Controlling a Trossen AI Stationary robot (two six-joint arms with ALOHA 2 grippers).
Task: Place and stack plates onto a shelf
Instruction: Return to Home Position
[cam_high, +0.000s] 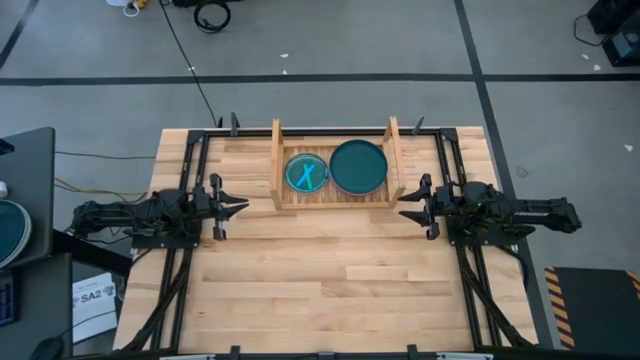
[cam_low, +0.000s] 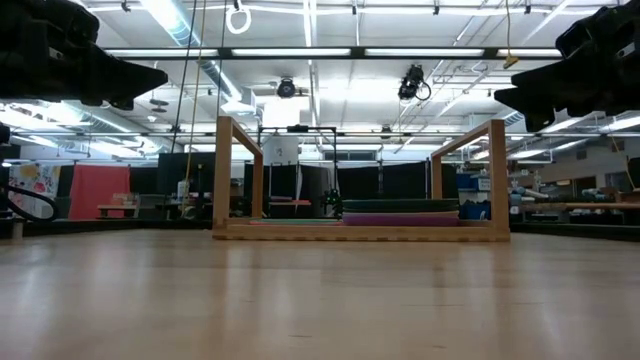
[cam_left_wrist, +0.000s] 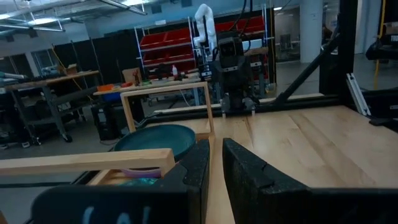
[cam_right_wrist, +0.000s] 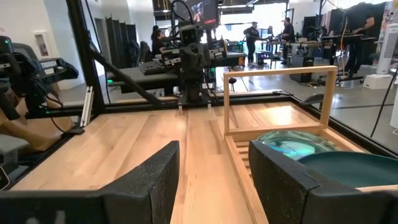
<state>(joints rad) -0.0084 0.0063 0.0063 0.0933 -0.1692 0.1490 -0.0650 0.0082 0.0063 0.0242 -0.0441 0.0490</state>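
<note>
Nearest the camera, bare counter is seen. The left claw is held narrowly parted, nothing pinched; the right claw is spread and empty. Between them, slightly beyond, the shelf is laid crosswise, roughly equidistant. On it, a cyan plate and dark teal plate sit side by side.

Grey floor with dark tape lines, red bin shelving, ceiling strip lights, people at far benches.
</note>
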